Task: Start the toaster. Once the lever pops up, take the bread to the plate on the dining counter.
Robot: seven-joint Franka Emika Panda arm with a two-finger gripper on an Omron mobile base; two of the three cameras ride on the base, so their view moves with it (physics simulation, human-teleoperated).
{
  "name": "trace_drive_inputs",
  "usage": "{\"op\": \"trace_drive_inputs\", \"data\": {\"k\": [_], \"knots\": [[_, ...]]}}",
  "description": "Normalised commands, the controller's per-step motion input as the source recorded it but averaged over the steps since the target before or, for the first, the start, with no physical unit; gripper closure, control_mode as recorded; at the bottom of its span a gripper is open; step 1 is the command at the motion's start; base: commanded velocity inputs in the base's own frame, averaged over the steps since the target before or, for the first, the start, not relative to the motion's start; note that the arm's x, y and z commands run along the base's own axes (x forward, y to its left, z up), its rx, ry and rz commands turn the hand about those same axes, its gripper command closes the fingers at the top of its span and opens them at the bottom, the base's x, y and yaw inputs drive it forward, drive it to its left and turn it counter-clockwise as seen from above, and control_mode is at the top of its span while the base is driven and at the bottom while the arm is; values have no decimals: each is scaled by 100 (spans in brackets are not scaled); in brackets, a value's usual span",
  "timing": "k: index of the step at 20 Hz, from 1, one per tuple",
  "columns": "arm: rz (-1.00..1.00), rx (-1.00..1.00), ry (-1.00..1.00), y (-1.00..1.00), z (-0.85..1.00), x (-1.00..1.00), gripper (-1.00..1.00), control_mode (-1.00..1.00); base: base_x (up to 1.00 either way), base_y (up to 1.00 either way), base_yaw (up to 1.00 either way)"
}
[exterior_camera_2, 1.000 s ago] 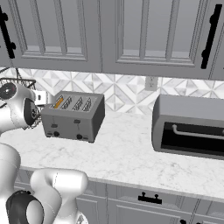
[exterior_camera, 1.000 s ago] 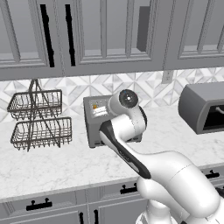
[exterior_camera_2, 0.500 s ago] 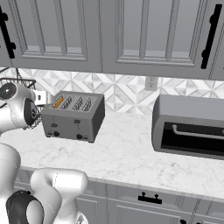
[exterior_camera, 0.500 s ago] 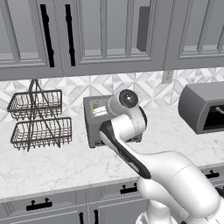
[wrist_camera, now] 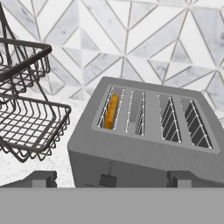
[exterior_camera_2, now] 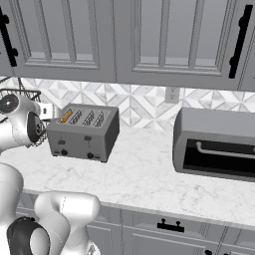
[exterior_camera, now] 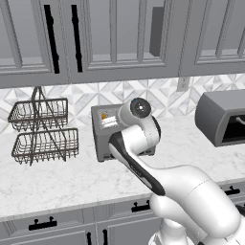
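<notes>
The grey four-slot toaster [wrist_camera: 144, 148] stands on the marble worktop against the tiled wall, also seen in the right base view [exterior_camera_2: 84, 133] and half hidden behind my arm in the left base view [exterior_camera: 106, 134]. The bread [wrist_camera: 112, 111] sits edge-up, orange-yellow, in the toaster's leftmost slot [exterior_camera_2: 66, 116]. My gripper [wrist_camera: 111, 179] hovers in front of and slightly above the toaster's front face, open, with one fingertip [wrist_camera: 41, 178] at each side and nothing between them. A dark slider lever [wrist_camera: 107, 179] shows low on the front. The plate and the dining counter are out of view.
A two-tier wire basket rack [exterior_camera: 40, 131] stands close to the toaster's left [wrist_camera: 26, 109]. A larger dark-grey rounded appliance [exterior_camera_2: 214, 144] with a black opening sits to the right. Grey upper cabinets [exterior_camera_2: 124, 40] hang overhead. Bare worktop [exterior_camera_2: 144, 174] lies between the two appliances.
</notes>
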Motion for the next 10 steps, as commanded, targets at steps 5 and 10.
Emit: {"op": "trace_drive_inputs", "data": {"k": [5,10], "knots": [[0,0,0,0,0,0,-100,-100,0,0,0],[0,0,0,0,0,0,-100,-100,0,0,0]]}}
